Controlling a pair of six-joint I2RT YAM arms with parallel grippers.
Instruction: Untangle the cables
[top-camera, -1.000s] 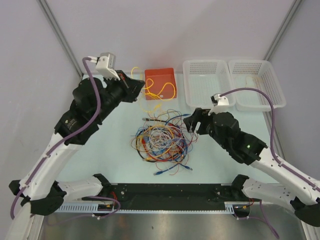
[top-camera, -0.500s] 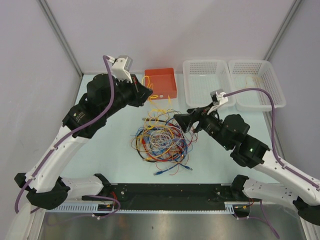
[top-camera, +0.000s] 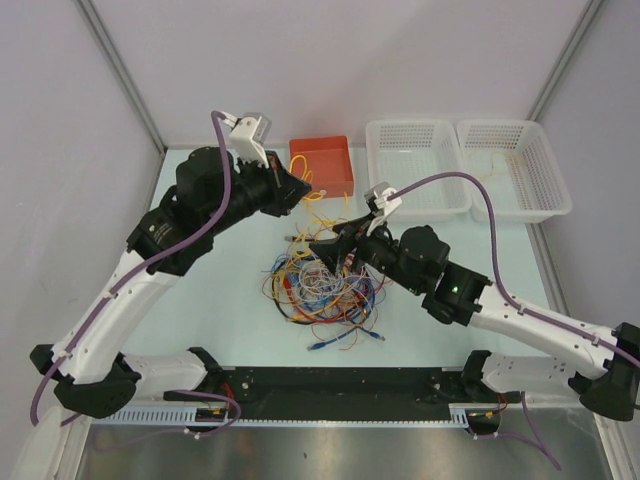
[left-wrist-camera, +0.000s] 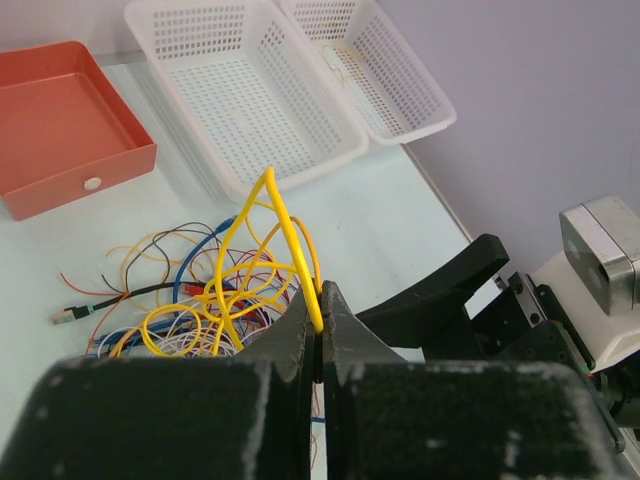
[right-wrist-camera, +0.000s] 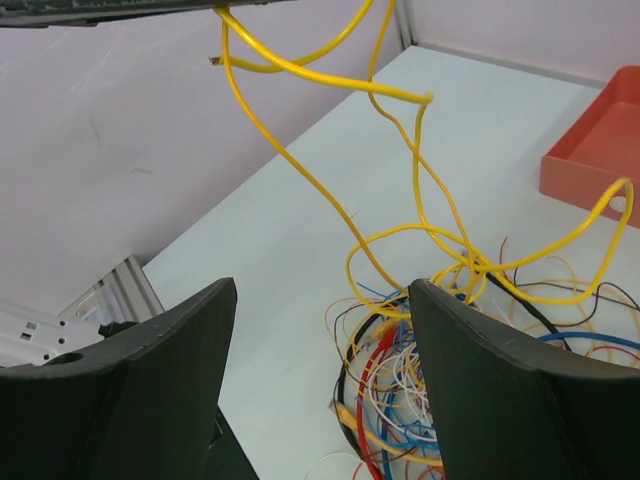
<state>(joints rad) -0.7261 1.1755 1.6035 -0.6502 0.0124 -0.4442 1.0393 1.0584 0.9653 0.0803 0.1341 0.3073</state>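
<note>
Bright, soft, even light; I see barely any shadows or glare. My own fingers (right-wrist-camera: 130, 390) blur dark up close in both wrist views.

Your left fingers (top-camera: 299, 186) hang beside the orange square tray (top-camera: 330, 160), and a thin yellow cable (top-camera: 320, 197) trails from them down into the tangle of thin multicoloured cables (top-camera: 325, 285) on the pale worktop (top-camera: 215, 300). Your right fingers (top-camera: 323, 245) reach over the tangle's far edge. Two white mesh baskets (top-camera: 420, 150) sit far right.
</note>
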